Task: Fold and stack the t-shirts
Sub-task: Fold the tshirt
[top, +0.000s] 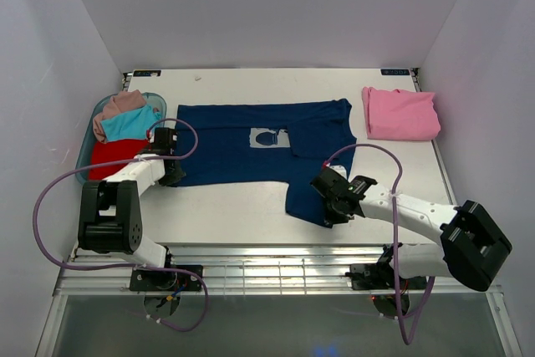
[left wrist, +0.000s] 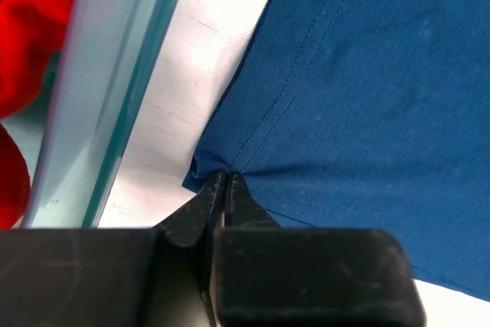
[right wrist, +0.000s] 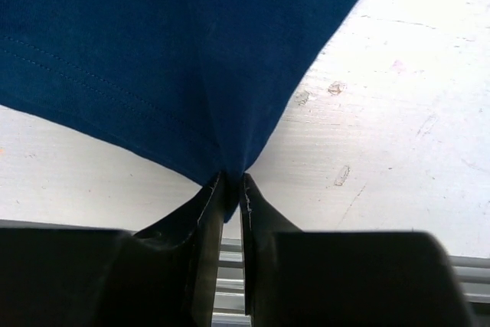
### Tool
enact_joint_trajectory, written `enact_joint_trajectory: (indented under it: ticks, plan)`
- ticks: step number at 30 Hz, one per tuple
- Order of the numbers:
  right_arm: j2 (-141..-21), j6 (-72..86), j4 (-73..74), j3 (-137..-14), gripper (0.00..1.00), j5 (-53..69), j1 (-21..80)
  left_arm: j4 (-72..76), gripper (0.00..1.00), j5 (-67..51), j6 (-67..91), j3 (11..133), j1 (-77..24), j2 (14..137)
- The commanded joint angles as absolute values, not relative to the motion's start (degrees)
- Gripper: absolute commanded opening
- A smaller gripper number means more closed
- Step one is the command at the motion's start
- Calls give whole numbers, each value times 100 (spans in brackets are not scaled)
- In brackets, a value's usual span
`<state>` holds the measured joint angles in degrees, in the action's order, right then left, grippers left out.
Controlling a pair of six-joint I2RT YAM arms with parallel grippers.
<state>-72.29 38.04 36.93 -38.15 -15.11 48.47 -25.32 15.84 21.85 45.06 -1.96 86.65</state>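
Table (top: 251, 216) bears navy tee (top: 238, 155), pink tee (top: 399, 113) — tray (top: 81, 159)

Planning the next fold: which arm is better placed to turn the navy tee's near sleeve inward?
Right. The right gripper is pinching that sleeve of the navy tee; the left gripper is clamped on the hem corner beside the bin.

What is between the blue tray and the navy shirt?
Only a strip of bare table, shown in the left wrist view; the left tool pinches the navy shirt there.

Bare table (top: 242, 216) in front, tray wall (left wrist: 115, 74) (left) beside navy tee (top: 226, 165)
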Motion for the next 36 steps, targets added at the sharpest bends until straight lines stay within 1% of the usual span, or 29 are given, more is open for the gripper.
enact_joint_trajectory:
  ticks: [1, 4, 9, 12, 16, 24, 28, 29, 30, 32, 33, 35, 36]
  plan:
    - [-7032, 3999, 4095, -4183, 19, -1854, 4878, -2619, 6, 1521, 2153, 4658, -158, 8736]
    - [-7022, 4025, 4192, -4429, 19, -2073, 4878, -2619, 3, 1477, 2145, 4763, -158, 8693]
    - [-7303, 3737, 4184, -4903, 19, -2267, 4755, -2689, 2, 1354, 2109, 5097, -158, 8684]
    - [-7776, 3447, 4184, -5360, 18, -2408, 4554, -2725, 2, 1275, 2118, 5422, -158, 8736]
    - [-8270, 2990, 4122, -6001, 18, -2619, 4184, -2768, 1, 1143, 2118, 5896, -158, 9174]
    - [-9218, 2049, 3779, -7055, 18, -2523, 3262, -3006, 0, 985, 2013, 6837, -149, 10151]
    - [-9483, 1705, 3954, -7576, 19, -2050, 3111, -3137, 0, 940, 2013, 7241, -149, 10415]
    - [-9475, 1679, 3990, -7585, 20, -1926, 3103, -3155, 0, 940, 2004, 7277, -149, 10441]
    - [-9396, 1687, 4008, -7472, 25, -1803, 3103, -3190, 0, 958, 2004, 7312, -149, 10450]
    - [-9247, 1801, 4008, -7191, 32, -1443, 3129, -3190, 0, 967, 1995, 7321, -149, 10407]
    - [-9011, 1967, 3964, -6781, 39, -1267, 3172, -3199, 0, 958, 1995, 7304, -149, 10345]
    - [-8712, 2161, 3859, -6330, 44, -1178, 3278, -3199, 0, 932, 2004, 7234, -149, 10266]
    - [-8414, 2371, 3789, -5893, 47, -1143, 3426, -3199, 0, 906, 2013, 7207, -149, 10196]
